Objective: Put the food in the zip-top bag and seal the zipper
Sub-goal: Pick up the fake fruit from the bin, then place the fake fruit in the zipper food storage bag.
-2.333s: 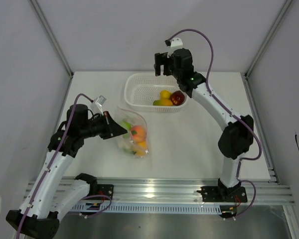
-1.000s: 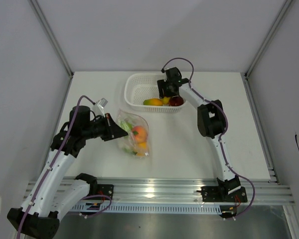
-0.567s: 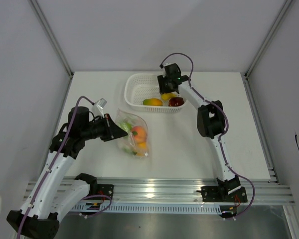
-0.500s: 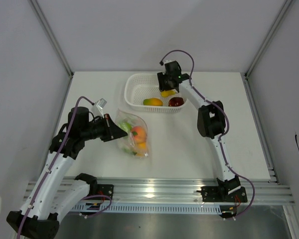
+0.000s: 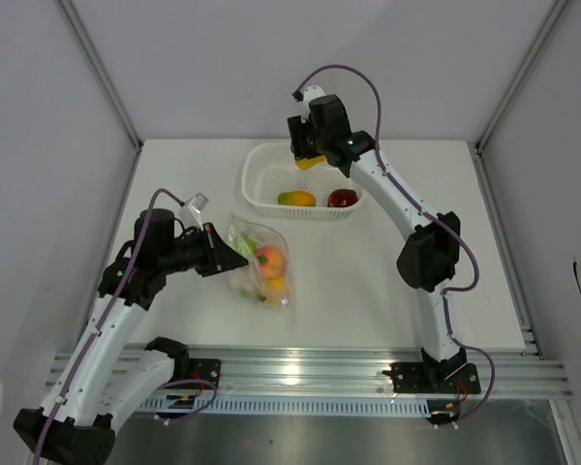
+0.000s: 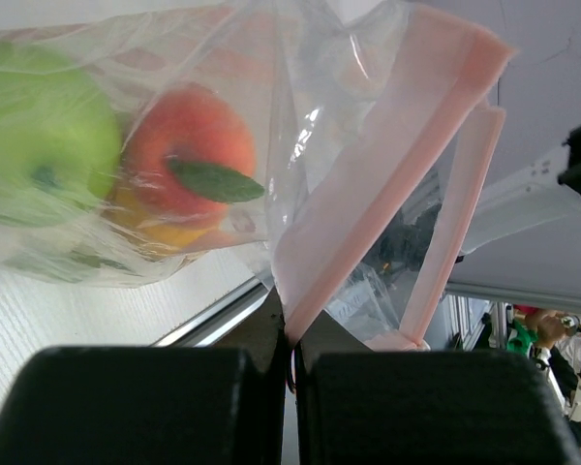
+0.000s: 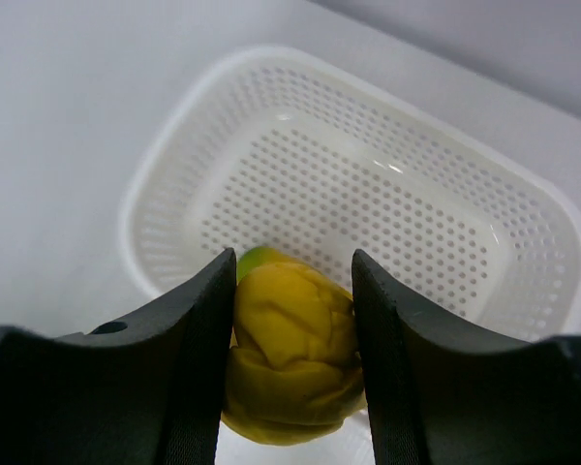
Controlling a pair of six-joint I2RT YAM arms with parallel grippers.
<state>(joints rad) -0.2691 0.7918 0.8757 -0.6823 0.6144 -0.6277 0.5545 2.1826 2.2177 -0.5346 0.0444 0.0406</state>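
Right gripper (image 5: 309, 157) lifted above white perforated plastic basket (image 5: 249, 184) since earlier, fingers clamped on lumpy yellow toy citrus (image 7: 290, 358). Left gripper (image 6: 290, 360) unmoved, pinched tight on pink zipper strip (image 6: 368, 194) of clear crinkly zip-top bag (image 5: 261, 266) lying near basket, holding peach (image 6: 189, 145), green apple (image 6: 39, 126); other contents blurred.

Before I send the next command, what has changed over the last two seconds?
The right gripper dropped into the white basket, closed on the yellow citrus and lifted it above the basket's far rim. The mango and dark red apple stayed in the basket. The left gripper stays shut on the edge of the zip-top bag, which has not moved.
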